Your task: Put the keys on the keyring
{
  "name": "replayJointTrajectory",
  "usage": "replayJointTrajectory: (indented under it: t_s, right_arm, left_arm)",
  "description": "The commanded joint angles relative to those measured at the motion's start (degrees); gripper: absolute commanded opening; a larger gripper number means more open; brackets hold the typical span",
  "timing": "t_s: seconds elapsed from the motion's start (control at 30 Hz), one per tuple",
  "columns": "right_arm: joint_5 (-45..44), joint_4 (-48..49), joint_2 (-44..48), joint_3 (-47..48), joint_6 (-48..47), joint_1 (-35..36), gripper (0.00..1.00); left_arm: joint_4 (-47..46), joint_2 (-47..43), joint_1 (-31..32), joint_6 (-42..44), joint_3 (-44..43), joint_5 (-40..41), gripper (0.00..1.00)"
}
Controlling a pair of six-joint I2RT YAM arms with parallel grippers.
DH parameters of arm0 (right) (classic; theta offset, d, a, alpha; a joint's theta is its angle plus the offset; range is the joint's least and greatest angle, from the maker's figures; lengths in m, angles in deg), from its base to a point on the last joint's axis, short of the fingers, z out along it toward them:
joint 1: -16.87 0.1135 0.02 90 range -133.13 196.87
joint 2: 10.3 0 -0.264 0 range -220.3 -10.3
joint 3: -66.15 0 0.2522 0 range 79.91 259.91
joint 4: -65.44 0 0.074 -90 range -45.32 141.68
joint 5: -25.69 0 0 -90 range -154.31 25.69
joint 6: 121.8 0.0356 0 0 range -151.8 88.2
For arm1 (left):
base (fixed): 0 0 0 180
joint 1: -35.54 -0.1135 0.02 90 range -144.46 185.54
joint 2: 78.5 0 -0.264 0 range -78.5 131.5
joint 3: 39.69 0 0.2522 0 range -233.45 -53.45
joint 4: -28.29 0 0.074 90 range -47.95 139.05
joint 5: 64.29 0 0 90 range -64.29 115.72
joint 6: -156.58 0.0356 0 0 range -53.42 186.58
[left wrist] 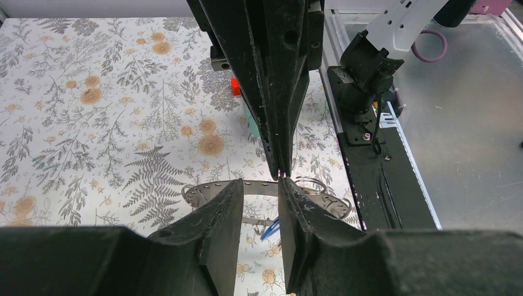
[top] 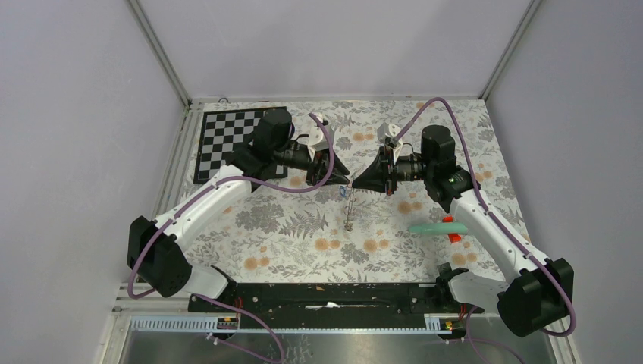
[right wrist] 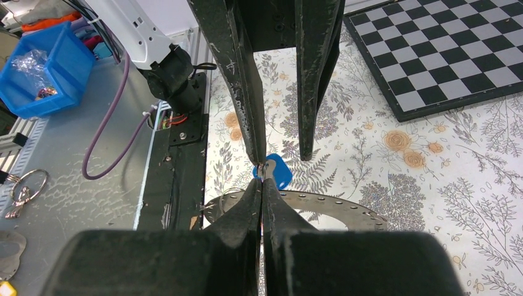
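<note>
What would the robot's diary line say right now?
left tool: open | right tool: shut on keyring | blue key: just past the right tool's tips

A: First entry, walls?
B: Plain pale grey back wall [top: 326, 45], with a matching panel on each side. There are aluminium posts [top: 159, 49] in both rear corners.
A: Table covering?
B: White cloth [top: 303, 243] printed with grey ferns and orange flowers. A black-and-white chequered board [top: 220, 140] lies flat on its far left corner.
A: Beyond the near edge?
B: Bare metal bench [left wrist: 469, 123], scuffed. A blue bin [right wrist: 37, 68] of bagged oddments stands on it.
A: Light?
B: Even and soft, with faint shadows.
</note>
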Motion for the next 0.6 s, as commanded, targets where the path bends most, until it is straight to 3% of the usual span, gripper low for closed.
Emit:
replayJointTrajectory:
  t_s: [0.0,0.57]
  right_arm:
    - [1.6,3.9,0.5,0.7,1.0,-0.2,0.00]
    - [0.8,3.8,0.1,0.5,1.0,-0.4,0.00]
  left_arm:
    - [-2.4,-1.2,0.0,0.9,1.1,-2.8,0.32]
    - [-2.7,-1.5,0.0,2.1,3.2,-4.3,0.32]
